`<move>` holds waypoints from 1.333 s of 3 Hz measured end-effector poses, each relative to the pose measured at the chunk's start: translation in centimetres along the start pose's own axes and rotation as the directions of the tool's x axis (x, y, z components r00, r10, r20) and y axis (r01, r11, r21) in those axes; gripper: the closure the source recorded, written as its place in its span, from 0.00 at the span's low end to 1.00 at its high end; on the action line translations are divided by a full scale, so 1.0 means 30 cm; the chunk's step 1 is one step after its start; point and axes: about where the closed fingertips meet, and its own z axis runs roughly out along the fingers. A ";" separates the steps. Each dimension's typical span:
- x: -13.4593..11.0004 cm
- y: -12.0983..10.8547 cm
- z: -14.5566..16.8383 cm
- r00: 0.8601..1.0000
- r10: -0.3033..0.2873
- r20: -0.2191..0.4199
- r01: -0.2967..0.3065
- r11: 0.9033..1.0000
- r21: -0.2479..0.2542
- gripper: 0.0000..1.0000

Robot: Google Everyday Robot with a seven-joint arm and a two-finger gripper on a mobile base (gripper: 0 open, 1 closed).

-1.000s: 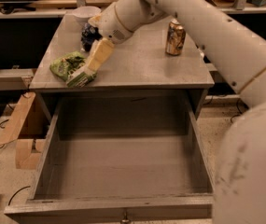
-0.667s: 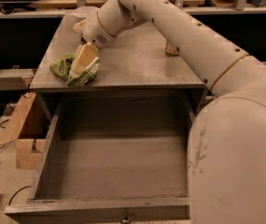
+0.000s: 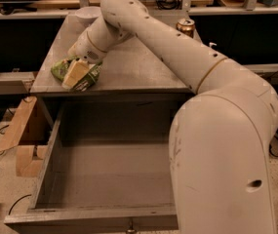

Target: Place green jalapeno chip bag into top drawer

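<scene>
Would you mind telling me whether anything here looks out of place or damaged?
Nothing spilled or broken. The green jalapeno chip bag looks crumpled, at the table's front left corner under the tool; the top drawer stands open.

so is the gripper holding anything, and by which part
Cannot tell: the gripper sits on the middle of the green jalapeno chip bag on the table, but a grip is not visible.
</scene>
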 end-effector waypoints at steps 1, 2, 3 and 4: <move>0.033 0.008 0.032 0.999 0.034 -0.014 -0.034 0.999 -0.005 0.49; 0.041 0.009 0.039 0.999 0.050 0.000 -0.050 0.999 -0.005 0.72; 0.033 0.006 0.031 0.999 0.050 0.000 -0.050 0.999 -0.005 0.95; 0.026 0.004 0.024 0.999 0.050 0.000 -0.050 0.999 -0.005 1.00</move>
